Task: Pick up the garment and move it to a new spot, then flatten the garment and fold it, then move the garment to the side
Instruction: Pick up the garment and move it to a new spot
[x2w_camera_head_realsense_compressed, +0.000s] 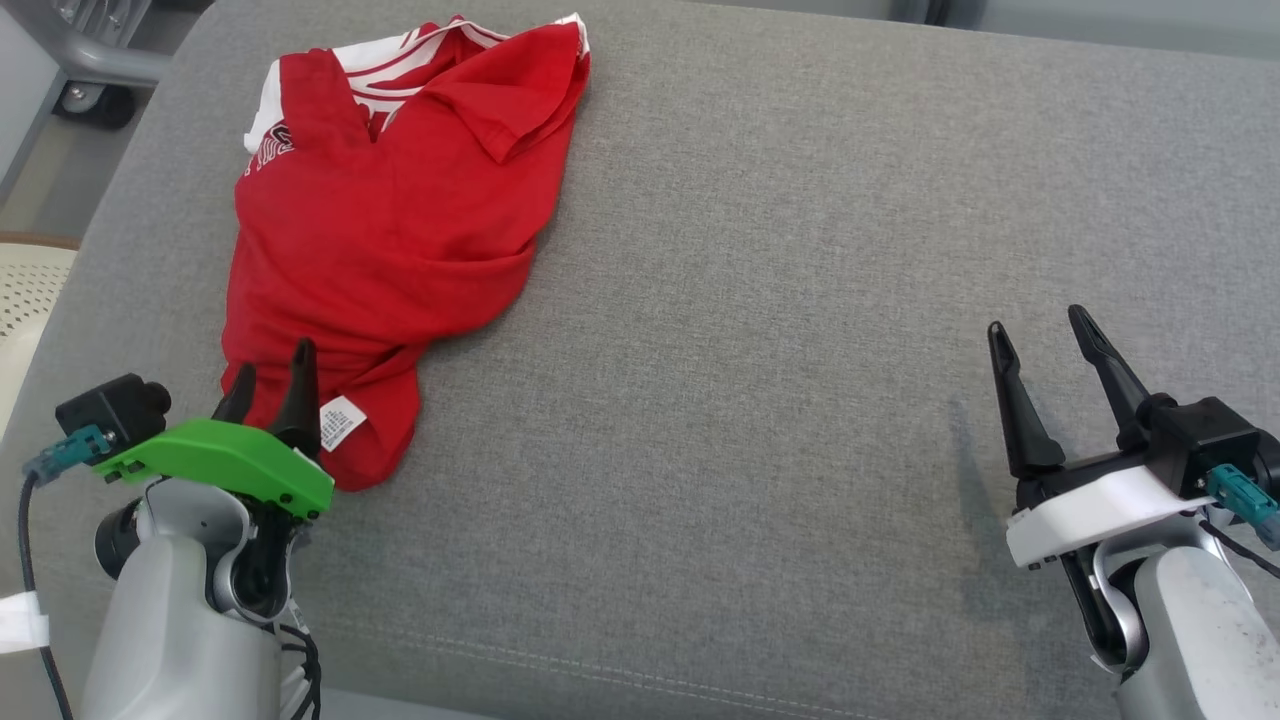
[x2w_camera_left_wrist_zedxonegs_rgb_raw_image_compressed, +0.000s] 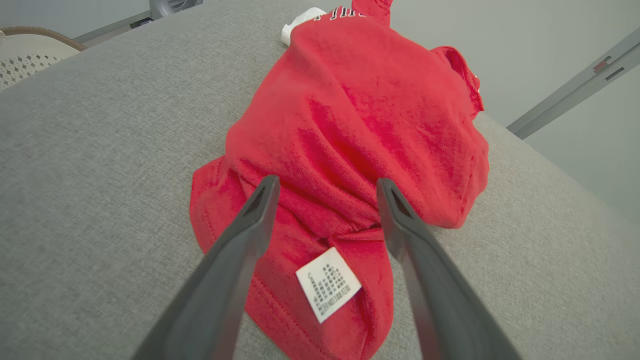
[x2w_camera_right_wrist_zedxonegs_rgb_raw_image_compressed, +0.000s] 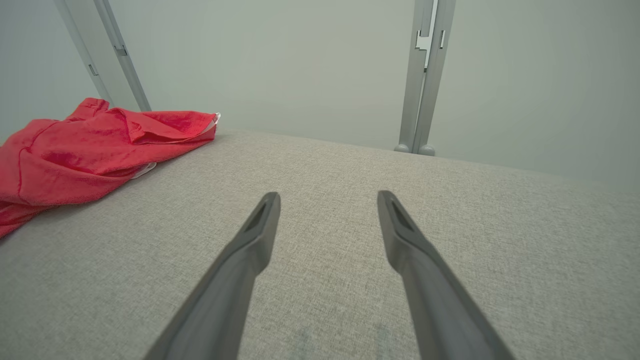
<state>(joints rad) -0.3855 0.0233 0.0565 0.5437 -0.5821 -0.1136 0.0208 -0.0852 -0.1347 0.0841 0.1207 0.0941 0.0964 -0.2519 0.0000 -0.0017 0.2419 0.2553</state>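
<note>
**Shirt straight ahead of the left end effector, open bench to the right**

At the far left, a pale perforated chair (x2w_camera_head_realsense_compressed: 30, 290) stands just off the bench (x2w_camera_head_realsense_compressed: 750, 350), whose left edge runs close beside the shirt. That side gives little room for moving.

The left end effector (x2w_camera_head_realsense_compressed: 273, 358) is spread wide and holds nothing. Its fingertips sit over the near hem of the red shirt (x2w_camera_head_realsense_compressed: 380, 250). In the left wrist view the bunched hem folds lie between the two fingers, and the white care label (x2w_camera_left_wrist_zedxonegs_rgb_raw_image_compressed: 327, 284) is just short of the tips. I cannot tell whether the tips touch the cloth.

The shirt is crumpled on the left part of the bench. Its long axis runs from this hem away from the robot to the collar and white-striped sleeves near the far edge, leaning slightly right. The left arm is clearly the nearer one. A short reach forward and down should let it close on the hem.

Right of the shirt the grey bench is bare across its middle, which looks like the natural place to carry the shirt and spread it flat.

At the far right, the right end effector (x2w_camera_head_realsense_compressed: 1036, 320) is also wide and empty. It hangs over bare bench, well apart from the shirt.
</note>
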